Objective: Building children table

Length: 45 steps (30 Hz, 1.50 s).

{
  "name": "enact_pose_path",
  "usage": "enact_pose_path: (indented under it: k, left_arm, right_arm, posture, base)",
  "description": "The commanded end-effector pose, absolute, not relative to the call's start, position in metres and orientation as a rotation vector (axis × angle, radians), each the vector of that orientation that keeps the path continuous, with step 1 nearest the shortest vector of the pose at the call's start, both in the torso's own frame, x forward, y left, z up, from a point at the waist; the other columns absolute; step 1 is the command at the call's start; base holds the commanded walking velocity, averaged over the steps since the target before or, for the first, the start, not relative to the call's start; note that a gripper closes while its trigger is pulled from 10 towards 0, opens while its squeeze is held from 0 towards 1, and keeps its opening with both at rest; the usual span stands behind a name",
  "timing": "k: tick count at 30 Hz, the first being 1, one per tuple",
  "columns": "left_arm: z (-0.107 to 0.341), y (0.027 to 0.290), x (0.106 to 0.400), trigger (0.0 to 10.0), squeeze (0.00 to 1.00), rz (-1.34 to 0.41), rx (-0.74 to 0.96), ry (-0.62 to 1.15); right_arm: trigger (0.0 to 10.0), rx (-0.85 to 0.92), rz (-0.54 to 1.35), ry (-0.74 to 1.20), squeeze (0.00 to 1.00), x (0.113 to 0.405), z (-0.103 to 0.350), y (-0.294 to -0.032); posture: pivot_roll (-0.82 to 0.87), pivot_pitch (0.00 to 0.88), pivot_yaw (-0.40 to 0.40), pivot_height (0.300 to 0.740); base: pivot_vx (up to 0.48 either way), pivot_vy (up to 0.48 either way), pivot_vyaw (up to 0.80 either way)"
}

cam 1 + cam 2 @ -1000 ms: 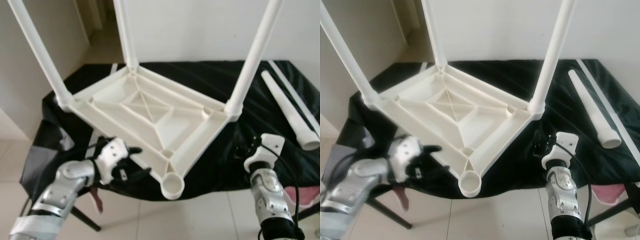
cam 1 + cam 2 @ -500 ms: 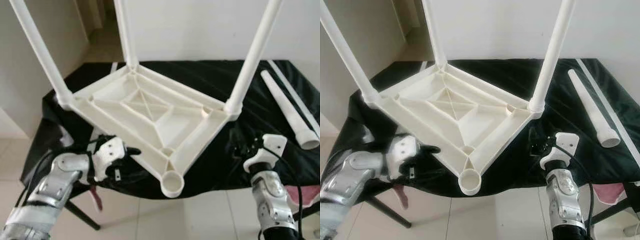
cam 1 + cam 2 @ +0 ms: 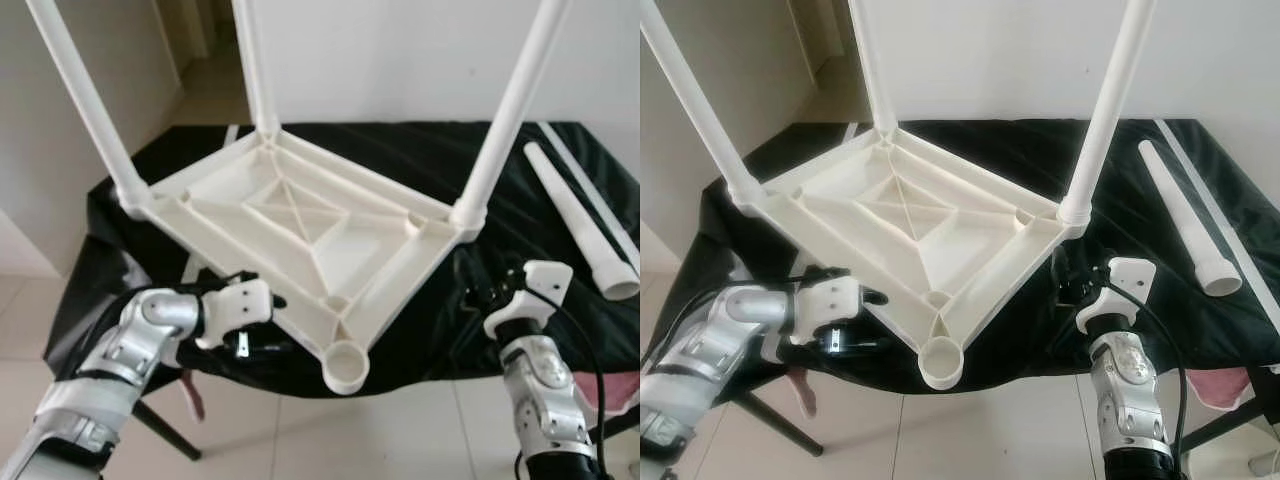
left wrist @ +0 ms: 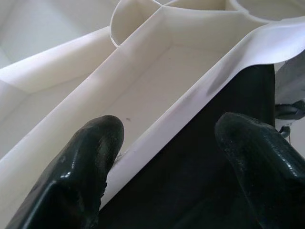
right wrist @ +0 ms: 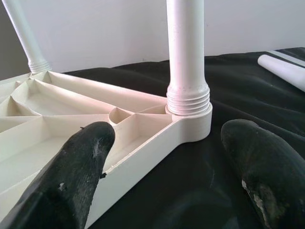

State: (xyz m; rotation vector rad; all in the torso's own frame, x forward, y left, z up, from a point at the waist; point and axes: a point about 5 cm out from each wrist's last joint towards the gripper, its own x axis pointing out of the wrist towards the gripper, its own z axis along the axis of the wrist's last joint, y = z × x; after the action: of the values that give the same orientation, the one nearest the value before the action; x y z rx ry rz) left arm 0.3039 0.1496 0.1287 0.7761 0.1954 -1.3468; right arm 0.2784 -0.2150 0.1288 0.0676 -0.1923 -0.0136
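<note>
Tabletop (image 3: pixel 300 225), white plastic and turned underside up, lies on a black cloth (image 3: pixel 420 160) over a stand in the left eye view; three legs (image 3: pixel 505 110) stand screwed into its corners, while the near corner socket (image 3: pixel 345 368) is empty and juts past the cloth's front edge. A fourth leg (image 3: pixel 580 220) lies loose on the cloth, well apart to the right. The left gripper (image 3: pixel 262 312) sits at the near left rim of the tabletop, and the right gripper (image 3: pixel 478 297) is just beside the right corner, below the right-hand leg. The right eye view gives the same layout: the left gripper's black fingers reach toward the rim next to the empty socket, and the right one hovers near the corner with the cloth under it. The left wrist view shows that gripper's fingers (image 4: pixel 90 157) spread wide with the rim (image 4: pixel 190 100) running between them, one pad on or nearly on the inner face, the other clear over the cloth, so nothing is clamped. The right wrist view shows the other fingers (image 5: pixel 81 162) equally wide, just outside the rim and short of the threaded collar (image 5: pixel 188 98) of the leg, holding nothing. The risk, on this reading, is the overhang: a push or a one-sided squeeze at the rim could slide the tabletop on the slick cloth, tip it off the front edge, or drag the cloth and roll the loose leg away.
</note>
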Motion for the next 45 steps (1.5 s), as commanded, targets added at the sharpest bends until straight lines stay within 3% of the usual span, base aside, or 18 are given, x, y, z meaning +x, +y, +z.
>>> enact_pose_path:
  k: [1, 17, 25, 28, 38, 45]
  left_arm:
    - [0.126, 0.149, 0.318, 10.0, 0.0, -1.13, 0.797, 0.16]
    - [0.118, 0.135, 0.336, 10.0, 0.0, -1.157, 0.799, 0.379]
    - [0.109, 0.125, 0.338, 10.0, 0.0, -1.048, 0.598, 0.502]
    - [0.109, 0.124, 0.338, 10.0, 0.0, -1.041, 0.582, 0.504]
    - [0.121, 0.086, 0.339, 10.0, 0.0, -0.761, 0.279, 0.432]
    - [0.132, 0.062, 0.325, 10.0, 0.0, -0.772, 0.188, 0.299]
  right_arm:
    - [10.0, 0.073, 0.004, -0.186, 0.0, 0.278, 0.129, -0.212]
    - [10.0, 0.058, 0.008, -0.18, 0.0, 0.282, 0.131, -0.212]
    - [10.0, 0.054, -0.018, -0.181, 0.0, 0.278, 0.131, -0.215]
    - [10.0, 0.055, -0.018, -0.18, 0.0, 0.277, 0.131, -0.215]
    - [10.0, 0.066, -0.029, -0.172, 0.0, 0.277, 0.129, -0.213]
    - [10.0, 0.074, -0.037, -0.172, 0.0, 0.276, 0.128, -0.212]
  posture:
    - [-0.07, 0.0, 0.03, 0.74]
    - [-0.08, 0.0, 0.036, 0.74]
    - [-0.1, 0.0, 0.048, 0.74]
    - [-0.1, 0.0, 0.048, 0.74]
    - [-0.09, 0.0, 0.05, 0.74]
    - [-0.08, 0.012, 0.052, 0.74]
  base:
    - [0.0, 0.0, 0.0]
    - [0.0, 0.0, 0.0]
    - [0.0, 0.0, 0.0]
    - [0.0, 0.0, 0.0]
    - [0.0, 0.0, 0.0]
    - [0.0, 0.0, 0.0]
